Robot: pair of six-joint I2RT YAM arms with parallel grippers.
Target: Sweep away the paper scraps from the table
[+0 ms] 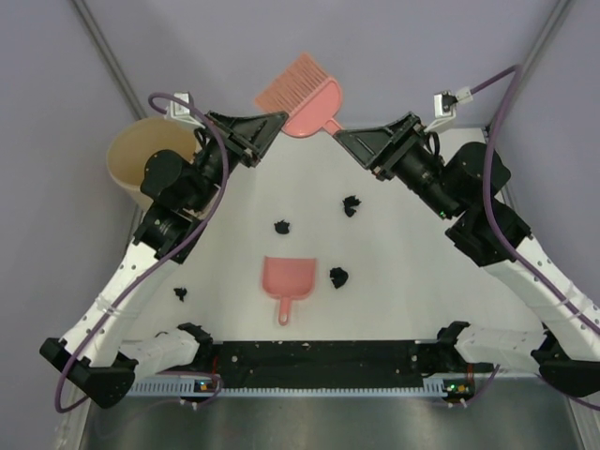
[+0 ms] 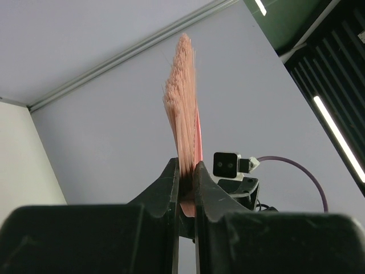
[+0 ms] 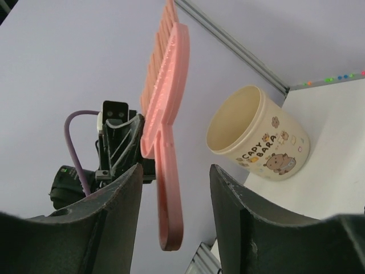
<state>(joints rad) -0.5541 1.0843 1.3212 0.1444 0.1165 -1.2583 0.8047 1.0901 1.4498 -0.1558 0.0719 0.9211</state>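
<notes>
Paper scraps (image 1: 338,277) lie on the table (image 1: 403,281) around the dustpan (image 1: 286,277). At top centre, the left gripper (image 1: 279,120) pinches the brush (image 1: 305,94) by its pink head. The right gripper (image 1: 339,137) stands partly open around the handle, gaps on both sides.

the white table (image 1: 412,281), with a black strip (image 1: 319,354) along its near edge, carries a pink dustpan (image 1: 288,276) near the middle, handle toward the strip. four black paper scraps (image 1: 338,277) lie scattered around it, none touching it. a cream cup (image 1: 129,155) stands at the far left corner
</notes>
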